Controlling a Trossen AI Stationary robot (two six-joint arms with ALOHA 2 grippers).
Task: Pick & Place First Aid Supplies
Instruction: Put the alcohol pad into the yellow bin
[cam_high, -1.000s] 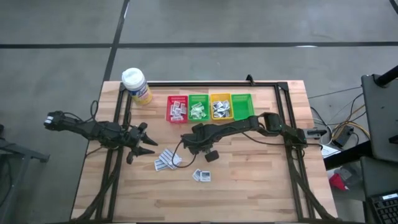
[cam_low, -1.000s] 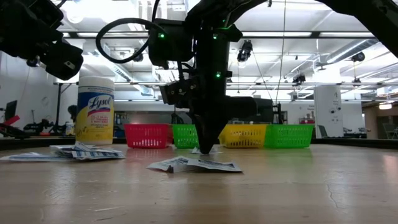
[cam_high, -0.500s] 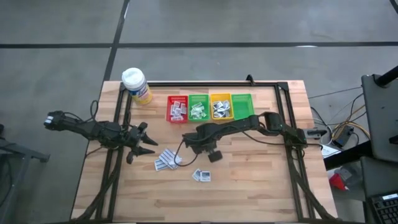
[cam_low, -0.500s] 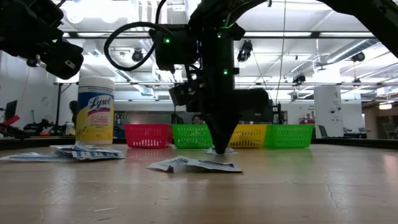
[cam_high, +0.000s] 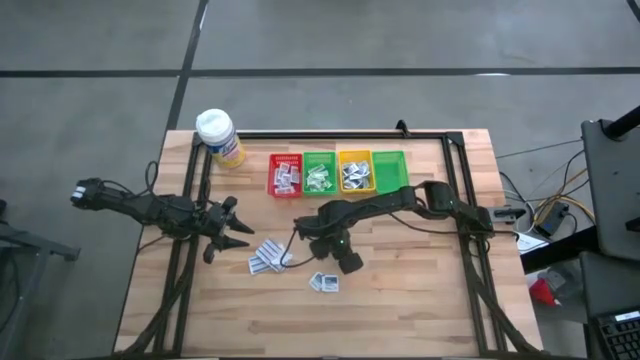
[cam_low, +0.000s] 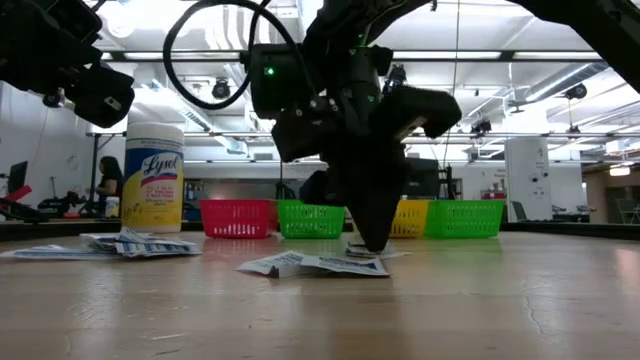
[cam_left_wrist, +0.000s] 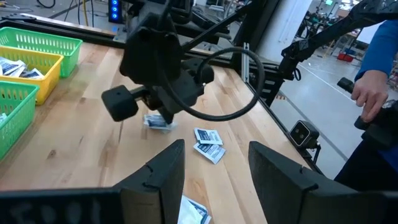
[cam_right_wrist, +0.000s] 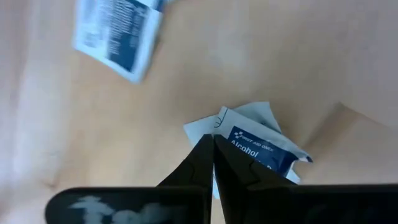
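My right gripper (cam_high: 328, 252) stands near the table's middle, pointing steeply down, shut on a white sachet with blue "Alcohol" print (cam_right_wrist: 261, 146), also in the low view (cam_low: 362, 250). A pile of sachets (cam_high: 265, 260) lies flat on the wood just left of it. A pair of sachets (cam_high: 323, 282) lies nearer the front edge. My left gripper (cam_high: 238, 232) hovers open over the table's left part, with nothing between its fingers (cam_left_wrist: 165, 177). My right gripper pinches the alcohol sachet by its edge (cam_right_wrist: 219, 134) between its two shut fingertips, coming from above and slanting. The sachet sticks out sideways from the tips, close to the wood. Whether it is clear of the table I cannot tell.
Four bins stand in a row at the back: red (cam_high: 285, 173), green (cam_high: 319, 172), yellow (cam_high: 355, 171) and green (cam_high: 389, 170), the first three with sachets inside. A yellow wipes bottle (cam_high: 220, 138) stands at the far left corner. A person's hand (cam_left_wrist: 370, 93) shows beyond the table.
My right gripper has swung about its wrist and tipped, staying shut on the sachet. Its tips have shifted a little toward the table's right and near edge, carrying the sachet along just above the wood.
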